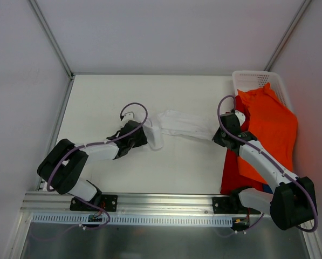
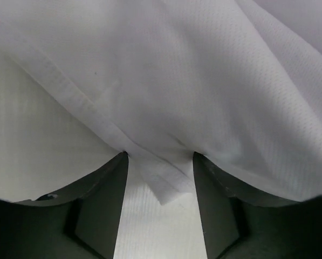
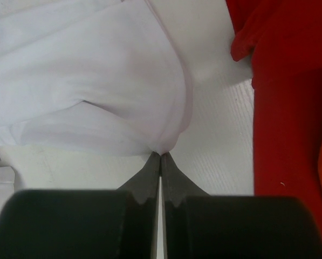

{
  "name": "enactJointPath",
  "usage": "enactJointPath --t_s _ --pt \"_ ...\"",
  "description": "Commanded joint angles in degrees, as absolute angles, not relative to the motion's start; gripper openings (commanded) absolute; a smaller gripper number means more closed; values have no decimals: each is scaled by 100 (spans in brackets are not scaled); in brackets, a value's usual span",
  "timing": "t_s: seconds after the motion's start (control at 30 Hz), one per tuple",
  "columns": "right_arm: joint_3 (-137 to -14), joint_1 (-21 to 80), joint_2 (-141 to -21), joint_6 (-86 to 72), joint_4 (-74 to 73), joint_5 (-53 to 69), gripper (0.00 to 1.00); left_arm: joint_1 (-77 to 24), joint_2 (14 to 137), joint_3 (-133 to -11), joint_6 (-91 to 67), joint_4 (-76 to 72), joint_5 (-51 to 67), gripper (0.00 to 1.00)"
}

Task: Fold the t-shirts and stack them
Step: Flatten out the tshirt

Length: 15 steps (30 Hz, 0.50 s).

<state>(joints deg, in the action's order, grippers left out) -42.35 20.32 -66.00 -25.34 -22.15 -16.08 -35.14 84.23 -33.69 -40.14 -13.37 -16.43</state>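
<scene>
Tabletop (image 1: 112, 97), white tee (image 3: 96, 81) pinched in R end effector (image 3: 161, 155)

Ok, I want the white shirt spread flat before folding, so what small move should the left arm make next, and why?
Probably close the left jaws. They stand apart with the hem of the white t-shirt lying between them, while the right jaws are shut on its other end. With both ends pinched, the cloth could be pulled flat.
</scene>
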Motion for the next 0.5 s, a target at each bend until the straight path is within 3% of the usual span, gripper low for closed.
enactJointPath --t_s 0.0,0.17,0.47 --pt "-4184 1986 -6486 -2443 -2320 -1802 0 -3472 8665 -3612 -4245 -1564 -1450 48" --pt "-4113 1986 -6495 -2426 -2312 -1863 0 -3472 8938 -3779 -4368 -1503 -1433 2" --pt "-4017 1986 -6592 -2496 -2171 -1723 0 -3551 7666 -3849 -3965 -678 -1652 0"
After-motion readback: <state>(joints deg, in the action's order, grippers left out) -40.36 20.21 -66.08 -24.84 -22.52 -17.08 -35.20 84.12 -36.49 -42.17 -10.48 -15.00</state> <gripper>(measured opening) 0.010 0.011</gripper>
